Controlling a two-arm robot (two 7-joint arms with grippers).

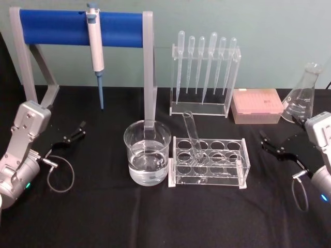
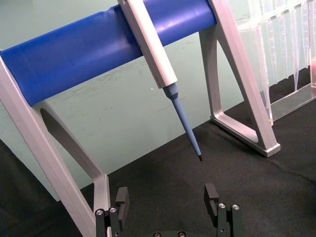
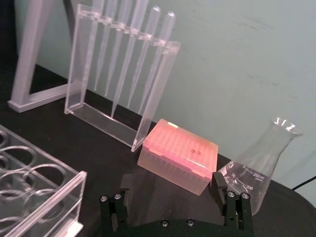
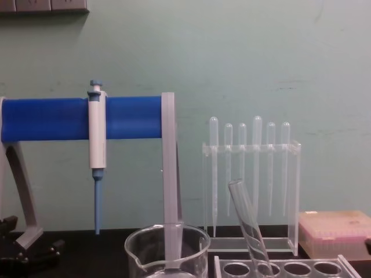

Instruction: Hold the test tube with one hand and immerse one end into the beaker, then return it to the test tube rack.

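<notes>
Two hands, both empty and both spread wide, and you have neither near the glassware. Your left hand (image 1: pixel 78 130) hovers low over the bench (image 1: pixel 155 217) at its left side, well apart from the beaker (image 1: pixel 147 152). From its wrist you see its fingers (image 2: pixel 122 196) set far apart, facing the blue-barred stand (image 2: pixel 98 47) and the tip of the blue-and-white pipettor (image 2: pixel 163 59) that hangs on it. Your right hand (image 1: pixel 265 142) sits at the right side, clear of the test tube rack (image 1: pixel 244 160), and its wrist view shows the jaws just as wide, aimed at the pink tip box (image 3: pixel 180 153) and the conical flask (image 3: pixel 261 165). The test tube (image 1: pixel 192 134) stands in the rack toward its left end. I cannot tell which row of holes it is in. It is tilted, open rim up, and in the chest view the rim leans left toward the beaker (image 4: pixel 167 249). Nothing grips the tube. The beaker stands upright just beside the rack's left end, about half full of clear liquid. A clear stand holding six plastic pipettes (image 1: pixel 204 67) sits behind the rack, against the wall.
</notes>
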